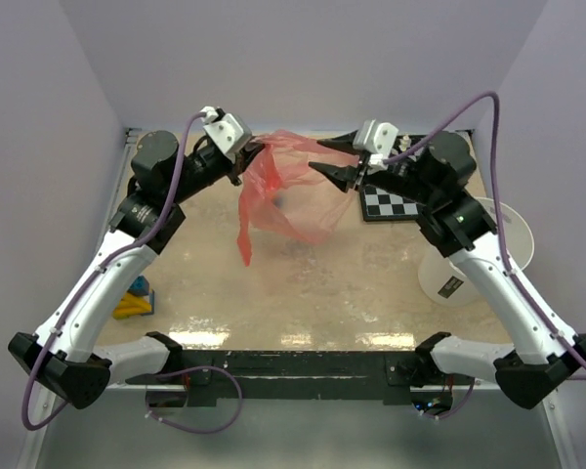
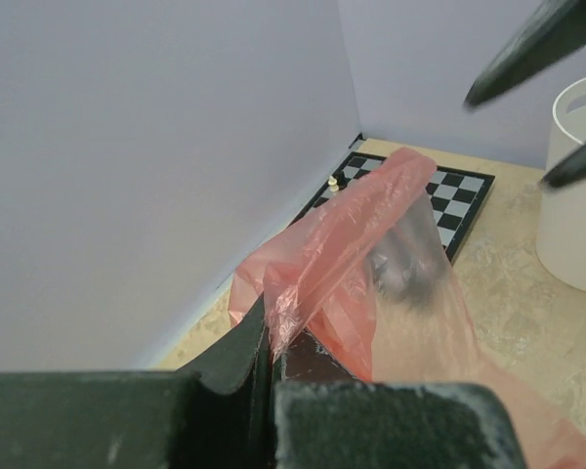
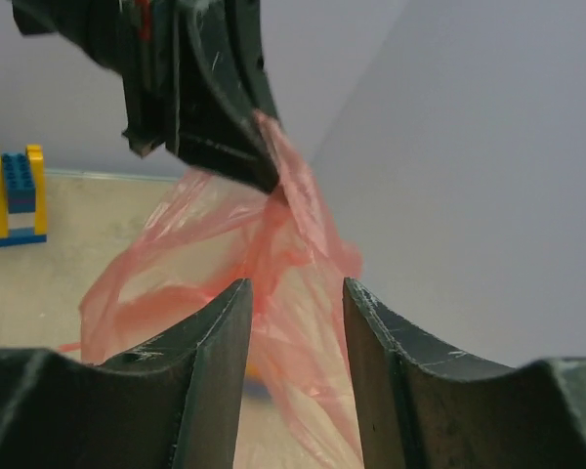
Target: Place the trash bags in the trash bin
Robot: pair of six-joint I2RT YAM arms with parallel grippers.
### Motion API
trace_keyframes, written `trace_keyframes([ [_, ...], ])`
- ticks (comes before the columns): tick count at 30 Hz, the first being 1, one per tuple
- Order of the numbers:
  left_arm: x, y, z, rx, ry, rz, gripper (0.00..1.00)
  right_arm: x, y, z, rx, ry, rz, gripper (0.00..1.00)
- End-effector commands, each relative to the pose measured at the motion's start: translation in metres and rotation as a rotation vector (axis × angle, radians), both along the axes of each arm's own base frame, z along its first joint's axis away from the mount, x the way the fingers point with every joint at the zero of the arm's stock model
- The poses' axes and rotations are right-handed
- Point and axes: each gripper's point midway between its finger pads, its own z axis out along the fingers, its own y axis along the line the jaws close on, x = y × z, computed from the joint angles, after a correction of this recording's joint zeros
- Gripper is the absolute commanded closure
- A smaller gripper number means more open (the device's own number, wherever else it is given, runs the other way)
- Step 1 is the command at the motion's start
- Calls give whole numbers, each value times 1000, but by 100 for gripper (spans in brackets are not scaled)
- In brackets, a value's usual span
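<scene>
While L hand (image 1: 249, 156) pinches top edge of trash bag (image 1: 273, 200) mid-air, R hand (image 1: 316, 154) stands half-parted beside it, maybe touching.

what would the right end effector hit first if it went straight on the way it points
Likely the bag, hanging straight ahead of the right end effector; just behind it the left end effector pinches that bag.

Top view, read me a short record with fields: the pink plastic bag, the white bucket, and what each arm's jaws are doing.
bag: thin translucent red-pink plastic film bag, hanging in the air between the arms
left jaws: shut on the bag's edge
right jaws: apart at the bag's other end, no grip visible
bin: white round plastic bucket, at the right, partly hidden by the right arm
bag in bin: not yet
</scene>
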Motion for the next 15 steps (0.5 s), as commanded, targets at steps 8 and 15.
trace_keyframes([
  [8,-16,5,60,-13,-91,-31,100,38,31,-60,-232,-265,55,33],
  [15,-15,4,81,-18,-102,-33,100,28,27,-30,-171,-518,-25,25],
])
